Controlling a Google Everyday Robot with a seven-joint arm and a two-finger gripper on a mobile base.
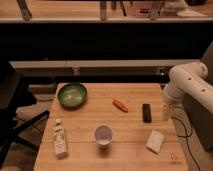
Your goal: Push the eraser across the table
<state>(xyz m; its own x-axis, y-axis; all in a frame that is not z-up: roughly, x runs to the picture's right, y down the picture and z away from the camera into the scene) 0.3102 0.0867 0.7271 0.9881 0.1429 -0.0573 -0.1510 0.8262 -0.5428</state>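
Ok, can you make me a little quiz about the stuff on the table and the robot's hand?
1. True or false: the eraser lies inside the green bowl.
2. Fill in: the orange carrot-like piece lies between the green bowl and the ____.
3. The gripper hangs at the table's edge, on the picture's right. Which thing is nearest it? A) the green bowl B) the eraser C) the orange carrot-like piece
Key: 1 false, it lies on the bare wood; 2 eraser; 3 B.
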